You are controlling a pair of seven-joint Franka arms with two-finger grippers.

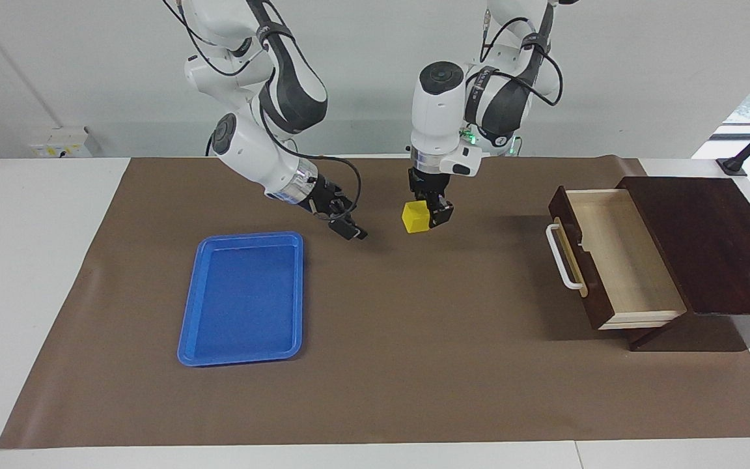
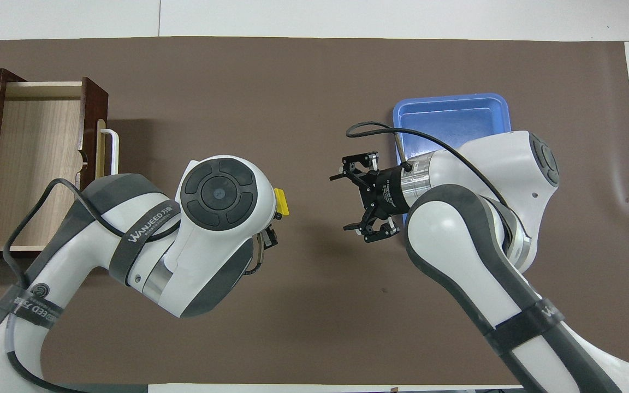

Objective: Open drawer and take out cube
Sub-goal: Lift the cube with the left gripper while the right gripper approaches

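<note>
The drawer stands pulled well out of its dark cabinet at the left arm's end of the table, its pale wood interior fully exposed and holding nothing; the white bar handle on its front panel faces the middle of the table. The opening step therefore reads as complete. The cube is also out of the drawer: it hangs in the air over the brown mat near the middle of the table, clamped between the fingers of the left gripper, which points downward from above. In the overhead view only one yellow corner of the cube shows past the left arm's wrist, so the grip is best read from the facing view. The right gripper hovers over the mat between the cube and the blue tray, its fingers spread wide apart and aimed toward the cube — in the overhead view the two fingertips of the right gripper stand clearly separated with nothing between them. Judged from this arrangement, what is left is the disposal of the cube: a hand-over to the right gripper, or a set-down on the mat or in the tray, which holds nothing yet. The cube is small, bright yellow, with plain flat faces and sharp edges — far smaller than the tray, and held slightly rotated, so that its top and two side faces show.
</note>
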